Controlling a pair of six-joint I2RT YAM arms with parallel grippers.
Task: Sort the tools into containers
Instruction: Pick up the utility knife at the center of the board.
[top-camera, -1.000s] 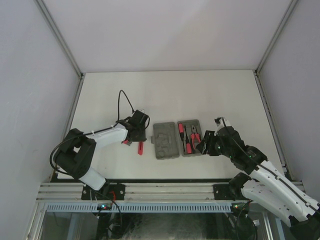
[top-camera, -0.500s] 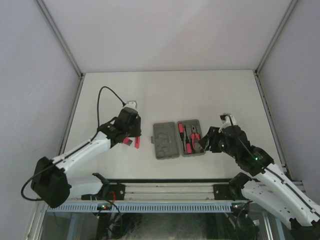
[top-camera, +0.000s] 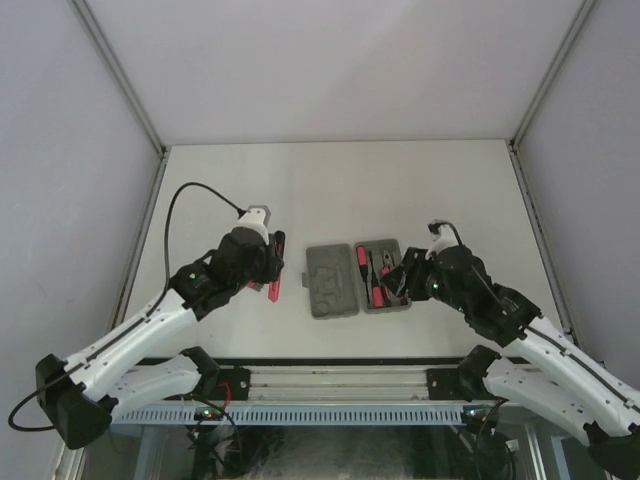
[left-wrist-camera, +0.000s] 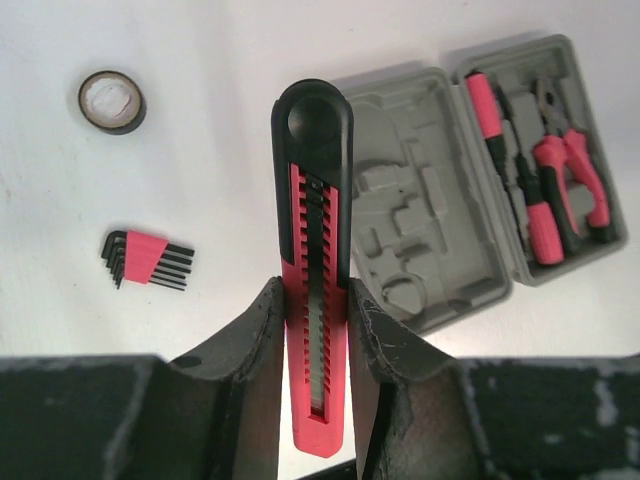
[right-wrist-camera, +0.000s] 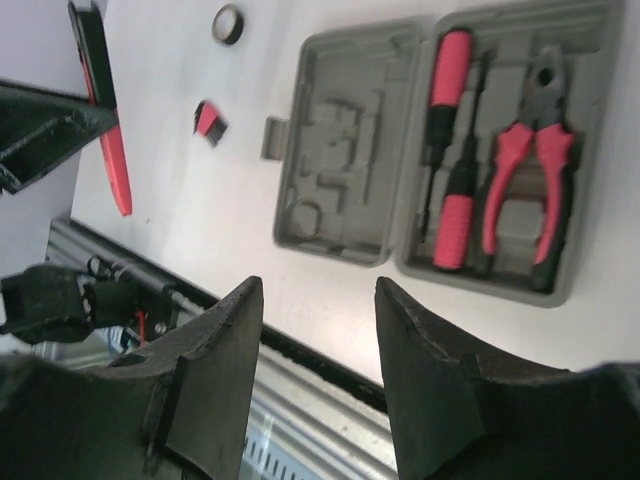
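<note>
My left gripper (left-wrist-camera: 315, 312) is shut on a red-and-black utility knife (left-wrist-camera: 313, 230), held above the table left of the trays (top-camera: 275, 275). The two grey containers lie side by side. The left tray (left-wrist-camera: 400, 235) has empty recesses. In the right tray (right-wrist-camera: 592, 90) lie red-handled pliers (right-wrist-camera: 530, 190) and two screwdrivers (right-wrist-camera: 452, 80). A small dark ring (left-wrist-camera: 111, 101) and a red-and-black hex key set (left-wrist-camera: 145, 258) lie on the table left of the trays. My right gripper (right-wrist-camera: 318, 300) is open with nothing between its fingers, hanging over the right side of the right tray (top-camera: 381, 243).
The metal rail (top-camera: 330, 382) runs along the table's near edge, just below both grippers. White walls close in the table on the left, right and back. The left arm's cable (top-camera: 200, 190) loops above the table.
The left arm has swung round and lifted the knife off the table, shifting it slightly left and away. The right gripper has drifted a little left towards the right tray.
</note>
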